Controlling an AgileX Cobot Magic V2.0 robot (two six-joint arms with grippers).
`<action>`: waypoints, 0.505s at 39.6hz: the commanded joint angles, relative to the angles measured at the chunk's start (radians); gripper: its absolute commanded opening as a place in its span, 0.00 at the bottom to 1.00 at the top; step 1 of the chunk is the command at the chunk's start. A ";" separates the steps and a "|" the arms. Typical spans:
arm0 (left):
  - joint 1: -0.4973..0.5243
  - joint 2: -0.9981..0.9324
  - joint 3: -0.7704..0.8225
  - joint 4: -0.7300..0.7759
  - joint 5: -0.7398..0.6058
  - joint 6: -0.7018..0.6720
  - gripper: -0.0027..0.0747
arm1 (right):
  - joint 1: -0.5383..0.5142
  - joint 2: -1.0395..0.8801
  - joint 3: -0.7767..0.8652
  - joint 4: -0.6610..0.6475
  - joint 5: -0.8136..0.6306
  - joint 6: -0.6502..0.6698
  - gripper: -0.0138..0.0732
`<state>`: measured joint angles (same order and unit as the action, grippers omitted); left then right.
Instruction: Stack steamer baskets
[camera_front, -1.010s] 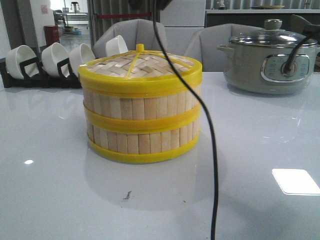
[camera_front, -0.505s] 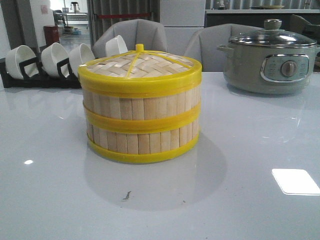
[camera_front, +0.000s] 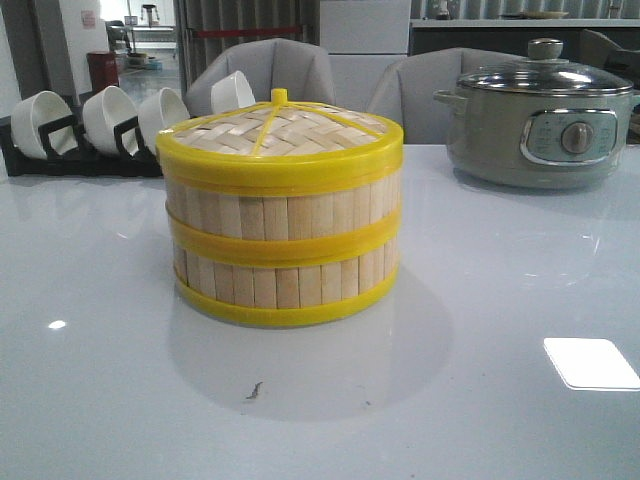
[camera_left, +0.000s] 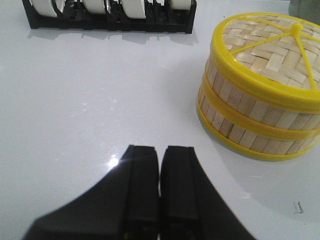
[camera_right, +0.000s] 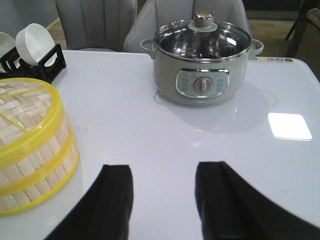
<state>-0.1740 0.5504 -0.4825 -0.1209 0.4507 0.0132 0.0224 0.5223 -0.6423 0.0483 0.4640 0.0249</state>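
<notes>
Two steamer baskets (camera_front: 280, 250) stand stacked one on the other at the table's middle, with the woven lid (camera_front: 282, 130) on top. The same stack shows in the left wrist view (camera_left: 260, 120) and in the right wrist view (camera_right: 30, 155). My left gripper (camera_left: 160, 150) is shut with nothing between its fingers, over bare table and well apart from the stack. My right gripper (camera_right: 163, 170) is open and empty, over bare table between the stack and the pot. Neither gripper shows in the front view.
A grey-green electric pot (camera_front: 540, 115) with a glass lid stands at the back right. A black rack with white bowls (camera_front: 90, 125) runs along the back left. Grey chairs (camera_front: 270, 65) stand behind the table. A bright light patch (camera_front: 590, 362) lies at the front right.
Two seconds ago a black cable hung across the front view, over the stack and the pot. It has gone from view. The stack has not moved.
</notes>
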 joint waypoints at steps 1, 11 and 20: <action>-0.004 0.000 -0.030 -0.011 -0.080 -0.006 0.15 | -0.021 -0.094 0.064 -0.004 -0.080 -0.002 0.63; -0.004 0.000 -0.030 -0.011 -0.080 -0.006 0.15 | -0.103 -0.243 0.268 -0.004 -0.075 -0.002 0.63; -0.004 0.000 -0.030 -0.011 -0.080 -0.006 0.15 | -0.133 -0.268 0.333 -0.004 -0.116 -0.002 0.52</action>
<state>-0.1740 0.5504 -0.4825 -0.1209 0.4507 0.0132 -0.1021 0.2474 -0.2815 0.0483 0.4682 0.0249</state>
